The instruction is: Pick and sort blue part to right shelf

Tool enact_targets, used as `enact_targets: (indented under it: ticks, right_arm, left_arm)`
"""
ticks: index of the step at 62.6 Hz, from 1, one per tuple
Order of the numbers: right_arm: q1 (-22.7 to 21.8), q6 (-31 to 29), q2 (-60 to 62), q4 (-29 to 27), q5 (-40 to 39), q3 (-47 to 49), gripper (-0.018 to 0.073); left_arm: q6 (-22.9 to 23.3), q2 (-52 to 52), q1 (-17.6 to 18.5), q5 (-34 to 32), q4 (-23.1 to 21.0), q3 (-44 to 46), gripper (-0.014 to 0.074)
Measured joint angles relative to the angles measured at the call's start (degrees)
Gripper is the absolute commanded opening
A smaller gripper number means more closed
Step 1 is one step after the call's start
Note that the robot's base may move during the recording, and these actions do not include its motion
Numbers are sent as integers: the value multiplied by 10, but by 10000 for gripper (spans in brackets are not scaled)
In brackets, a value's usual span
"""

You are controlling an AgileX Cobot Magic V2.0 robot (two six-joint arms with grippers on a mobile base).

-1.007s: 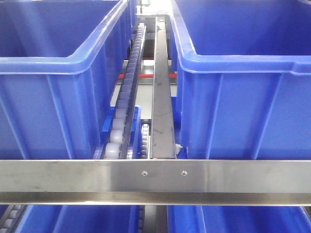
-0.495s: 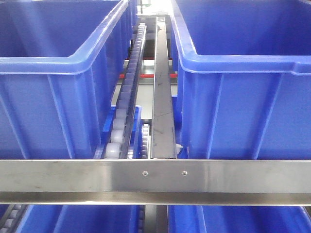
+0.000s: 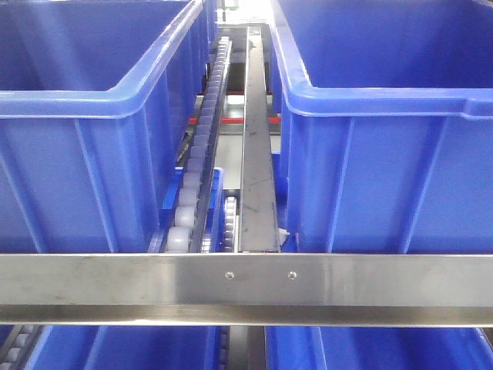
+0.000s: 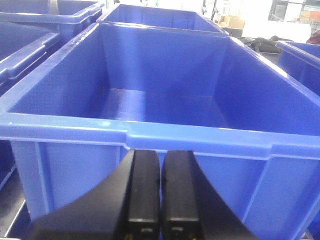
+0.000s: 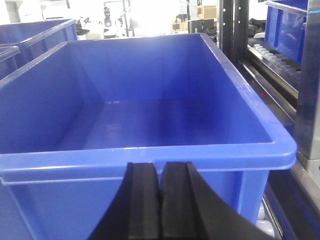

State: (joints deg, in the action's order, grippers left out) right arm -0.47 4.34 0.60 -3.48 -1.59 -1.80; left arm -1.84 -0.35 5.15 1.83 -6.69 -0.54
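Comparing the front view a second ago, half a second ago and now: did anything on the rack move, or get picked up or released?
Nothing visibly changed. The two blue bins, the white roller track and the steel crossbar sit exactly as before, and no blue part or hand enters the front view.

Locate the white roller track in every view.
Front view: the roller track runs up the centre, between the two upper bins.
Left wrist view: not in it.
Right wrist view: far right, beyond the bin's right wall.
Shared landmark: the deep blue bin rim.
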Motion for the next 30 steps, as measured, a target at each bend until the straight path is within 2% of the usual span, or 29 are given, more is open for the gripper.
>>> enact_targets:
  ticks: [30]
  right_arm:
    - [0, 0, 0, 0, 0, 0, 55]
  left_arm:
    - [0, 0, 0, 0, 0, 0, 123]
